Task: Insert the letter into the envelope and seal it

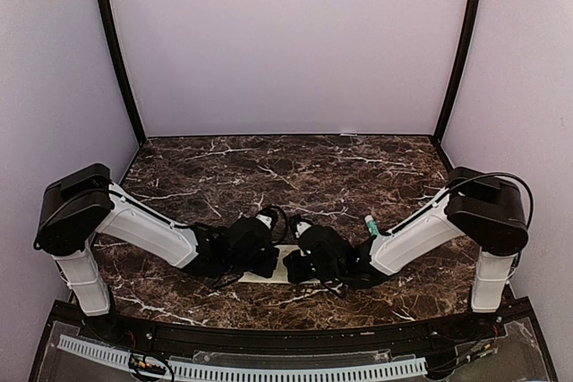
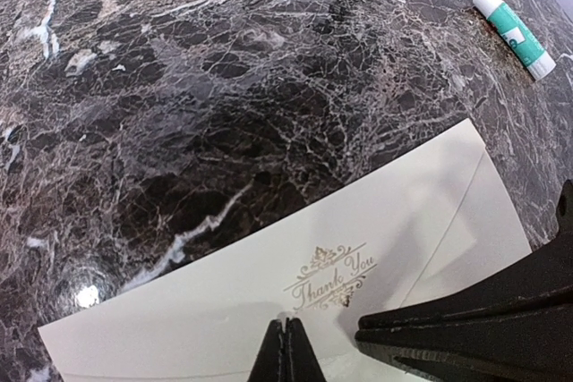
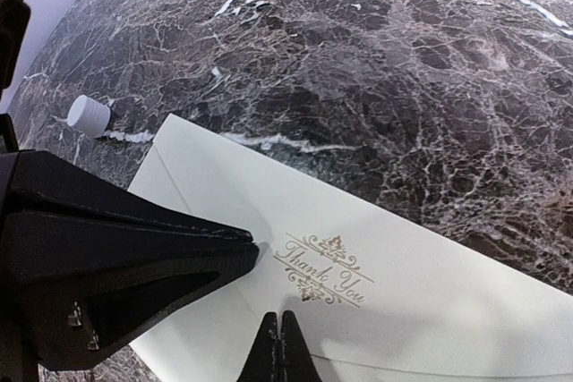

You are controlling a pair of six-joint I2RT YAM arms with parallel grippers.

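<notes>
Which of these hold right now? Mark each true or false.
1. The left gripper and right gripper both have shut fingers. True.
2. The envelope lies flat on the table, "Thank You" facing up. True.
3. The glue stick rests on the envelope. False: it lies on the table, apart from the envelope.
4. The left gripper holds the envelope up off the table. False: the envelope lies on the table, with both grippers' tips down over it.
</notes>
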